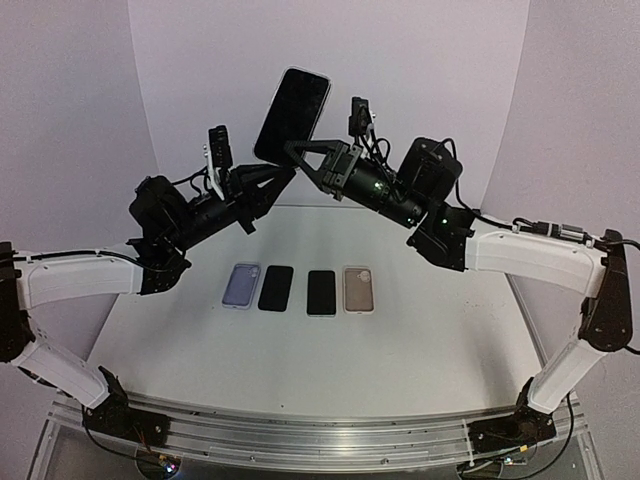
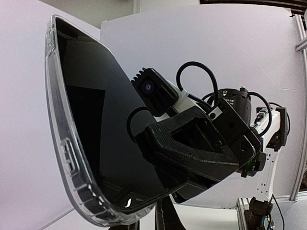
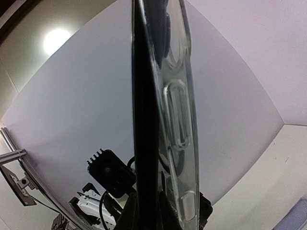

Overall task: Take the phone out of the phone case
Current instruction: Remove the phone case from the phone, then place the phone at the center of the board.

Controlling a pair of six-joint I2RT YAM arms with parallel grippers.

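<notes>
While I watch from far off, my left gripper point(image 1: 279, 172) and right gripper point(image 1: 294, 149) both pinch the phone point(image 1: 293, 113), in its clear case point(image 2: 72, 163), high above the table point(image 1: 420, 350).

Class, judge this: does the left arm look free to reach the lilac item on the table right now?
Probably not yet. Nothing lies between it and the lilac item, but the left gripper seems closed on the raised phone, which the right gripper also holds.
</notes>
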